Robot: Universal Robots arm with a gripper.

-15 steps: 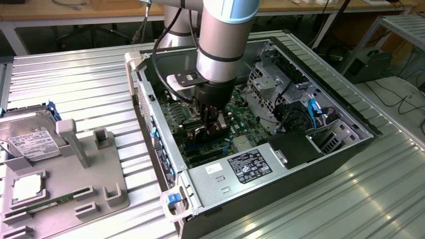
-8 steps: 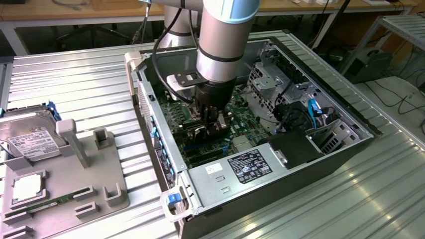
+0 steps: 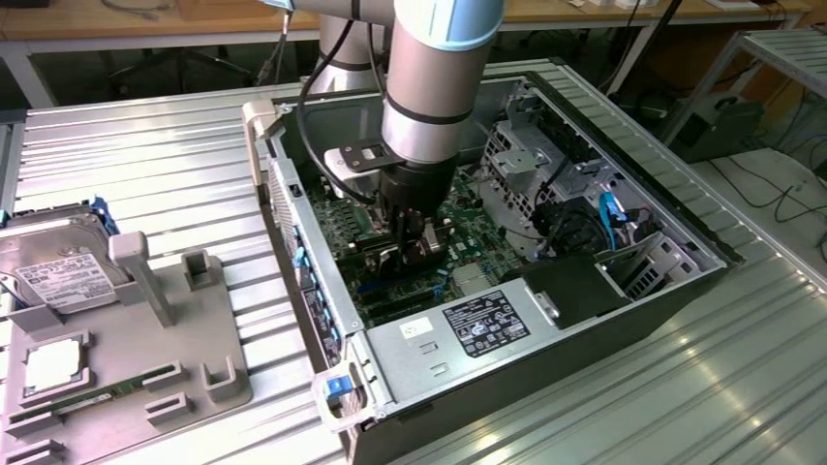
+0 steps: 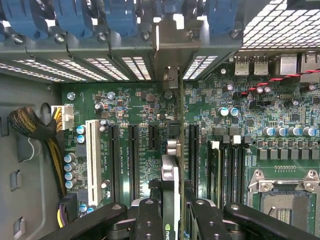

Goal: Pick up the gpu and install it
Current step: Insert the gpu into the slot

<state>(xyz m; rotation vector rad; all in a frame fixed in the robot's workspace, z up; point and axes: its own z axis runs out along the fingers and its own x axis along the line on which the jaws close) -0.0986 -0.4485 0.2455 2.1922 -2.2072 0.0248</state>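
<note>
The open computer case (image 3: pixel 621 184) lies on its side on the metal table, and my arm reaches down into it. My gripper (image 3: pixel 416 244) hangs low over the green motherboard (image 3: pixel 485 228), shut on the gpu (image 3: pixel 387 256), which appears as a dark card under the fingers. In the wrist view the gpu (image 4: pixel 170 172) stands edge-on between my two black fingers (image 4: pixel 150 215), with my gripper (image 4: pixel 174 216) closed on it. Its silver end bracket (image 4: pixel 167 47) sits at the case's rear slot openings. The card stands in line with a long black expansion slot (image 4: pixel 193 150); whether it is seated I cannot tell.
A grey fixture (image 3: pixel 142 329) at the exterior view's left holds a silver hard drive (image 3: pixel 58 266), a processor chip (image 3: pixel 52 363) and a memory stick (image 3: pixel 91 395). Inside the case are the power supply (image 3: pixel 478 325), a drive cage (image 3: pixel 530 155), a cable bundle (image 4: pixel 35 130) and the empty CPU socket (image 4: pixel 285 200).
</note>
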